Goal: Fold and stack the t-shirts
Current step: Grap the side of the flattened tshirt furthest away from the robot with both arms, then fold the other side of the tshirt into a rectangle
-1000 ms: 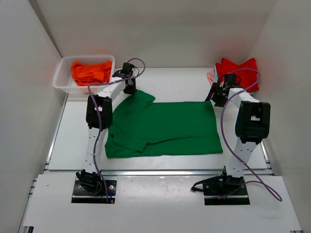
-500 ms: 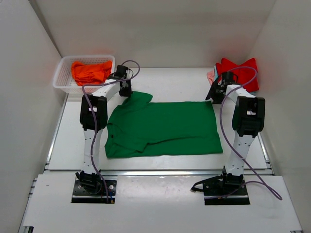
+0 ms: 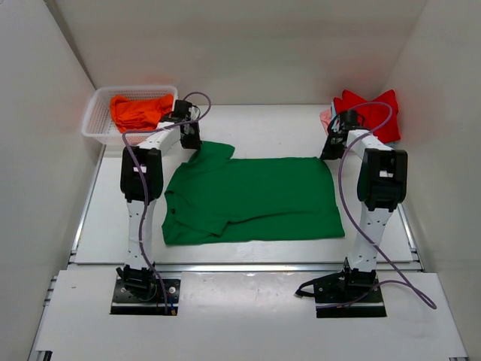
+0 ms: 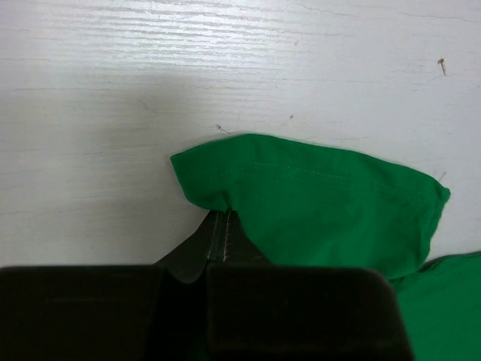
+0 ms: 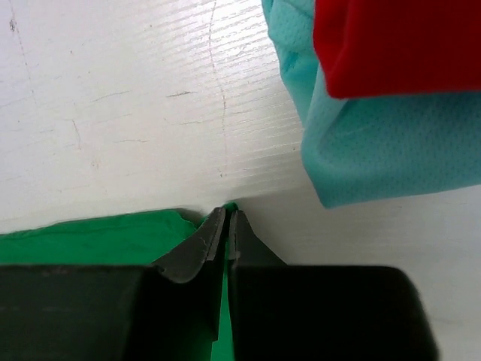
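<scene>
A bright green t-shirt [image 3: 255, 197] lies spread flat across the middle of the table. My left gripper [image 3: 192, 143] is shut on the tip of its far left sleeve [image 4: 316, 203]; the left wrist view shows green cloth pinched between the fingertips. My right gripper [image 3: 328, 153] is shut on the shirt's far right corner [image 5: 230, 204], with a sliver of green between the closed jaws. A red t-shirt [image 3: 372, 113] lies on a light blue one [image 5: 376, 143] at the far right, with a pink edge [image 3: 325, 115] beside them. An orange t-shirt [image 3: 140, 110] sits in the basket.
A white mesh basket [image 3: 98, 120] stands at the far left corner. White walls close in the table at the back and on both sides. The folded pile at the far right lies just beyond my right gripper.
My right gripper has closed on the green shirt's far right corner. The left arm has drawn the pinched sleeve slightly back and to the left.
</scene>
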Controlling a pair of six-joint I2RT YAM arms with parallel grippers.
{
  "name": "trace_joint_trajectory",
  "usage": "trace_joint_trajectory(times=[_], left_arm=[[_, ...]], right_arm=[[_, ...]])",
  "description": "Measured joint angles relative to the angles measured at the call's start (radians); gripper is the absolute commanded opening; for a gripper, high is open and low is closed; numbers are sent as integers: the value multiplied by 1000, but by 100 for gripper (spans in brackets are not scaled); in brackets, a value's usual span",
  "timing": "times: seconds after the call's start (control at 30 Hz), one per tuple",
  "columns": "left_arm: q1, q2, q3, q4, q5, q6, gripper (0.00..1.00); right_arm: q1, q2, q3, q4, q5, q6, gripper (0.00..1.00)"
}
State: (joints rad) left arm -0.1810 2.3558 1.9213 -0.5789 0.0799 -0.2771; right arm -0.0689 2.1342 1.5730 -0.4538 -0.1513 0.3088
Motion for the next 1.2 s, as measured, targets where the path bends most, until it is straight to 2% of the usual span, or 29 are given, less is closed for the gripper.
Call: trace_joint_trajectory(times=[0.17, 0.43, 0.63, 0.93, 1.2], left_arm=[[18, -101, -79, -6, 26, 1, 0], [25, -550, -464, 31, 44, 3, 0], [24, -793, -715, 48, 53, 2, 0], [7, -1038, -999, 8, 59, -9, 0], [-12, -1188, -1123, -6, 63, -25, 0]], right_arm=[[-11, -37, -9, -16, 0, -22, 0], [-51, -302, -216, 8, -16, -36, 0], [-51, -465, -401, 26, -33, -47, 0], [-65, -662, -650, 21, -51, -51, 0], [-97, -763, -747, 21, -52, -70, 0]])
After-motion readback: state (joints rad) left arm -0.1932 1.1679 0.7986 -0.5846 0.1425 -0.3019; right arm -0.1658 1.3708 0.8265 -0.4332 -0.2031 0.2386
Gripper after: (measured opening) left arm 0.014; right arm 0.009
